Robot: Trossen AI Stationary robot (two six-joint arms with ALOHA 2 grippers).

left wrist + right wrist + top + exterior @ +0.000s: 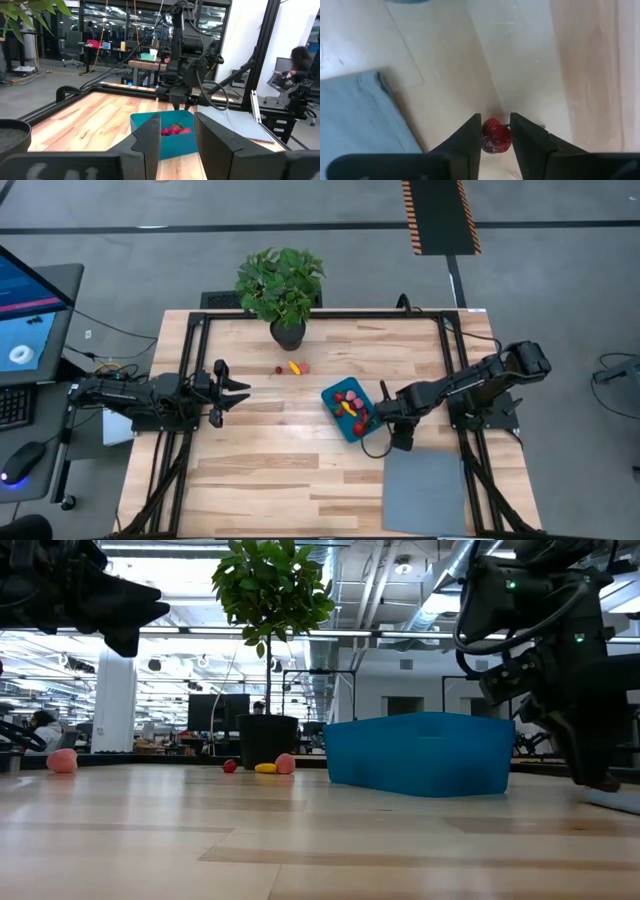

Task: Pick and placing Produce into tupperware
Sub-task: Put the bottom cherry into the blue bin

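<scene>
Between right gripper point(496, 134) fingers, a half-hidden red produce piece point(495, 137).

Pale wood-plank table point(300, 470), smooth blue plastic tupperware point(418, 754), matt grey mat point(424, 490)

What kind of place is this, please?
Probably a robotics lab in an open-plan office: a wooden table framed by two arms, a computer monitor beside it, and desks with seated people behind.

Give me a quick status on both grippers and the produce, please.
Right gripper shut on a red piece beside the blue tub. Left gripper open, waiting at left. Three pieces loose near the plant.
</scene>
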